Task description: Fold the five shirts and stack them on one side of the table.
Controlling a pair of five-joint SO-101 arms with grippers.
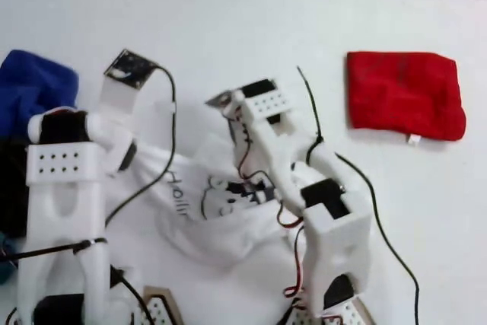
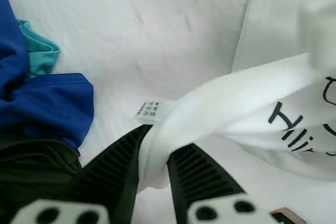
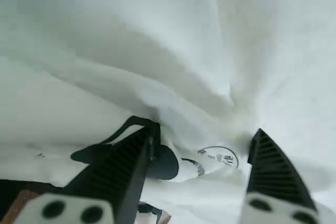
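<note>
At the middle of the plain white table [image 1: 228, 20], toward its near edge, we see a crumpled white cotton shirt with black print [image 1: 209, 222]. Our left gripper [image 2: 160, 142] is clenched on a bunched fold of it, just beside its small sewn label [image 2: 152, 109]. Our right gripper [image 3: 205, 135] is released, jaws spread wide over the white cloth. A folded red shirt [image 1: 403, 95] lies flat, well apart on the right side. At the left edge lie a rumpled blue shirt [image 1: 30, 81], a teal garment [image 2: 39, 53] and a dark garment [image 2: 31, 156], touching one another
</note>
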